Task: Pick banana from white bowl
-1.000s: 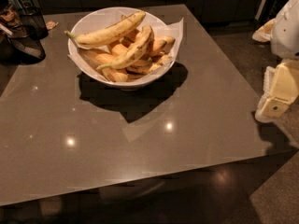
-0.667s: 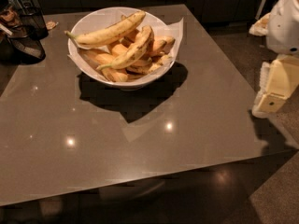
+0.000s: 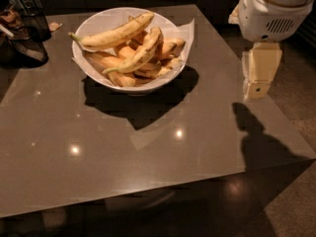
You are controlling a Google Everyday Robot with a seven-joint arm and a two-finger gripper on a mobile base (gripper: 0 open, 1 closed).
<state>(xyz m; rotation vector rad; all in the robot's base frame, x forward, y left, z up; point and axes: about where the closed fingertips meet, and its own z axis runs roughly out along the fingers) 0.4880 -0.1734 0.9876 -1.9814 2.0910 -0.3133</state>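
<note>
The task has barely begun. The banana lies in the white bowl, resting diagonally across the heap of shorter orange-tinted bananas. Its thin pale stem points down-left and its speckled blunt end points up toward the far rim. A longer, straighter banana with a green stem lies just behind it (the one to leave alone). Nothing has been lifted, and the white paper lining pokes out past the rim undisturbed.

The pincer hangs beneath the white arm housing, above the right edge of the tabletop and well apart from the bowl. Whether it is open or closed cannot be told from this angle, though it plainly carries nothing. The approach, the descent over the bowl, the grasp and the lift all remain to be done.

Compared with a second ago, the pincer has travelled left and somewhat upward, from beyond the table's right side to a spot over its edge. The arm housing now fills more of the upper right corner, and the arm's shadow falls on the tabletop's right part. The bowl, the fruit and the dark clutter at the far left have not shifted.
</note>
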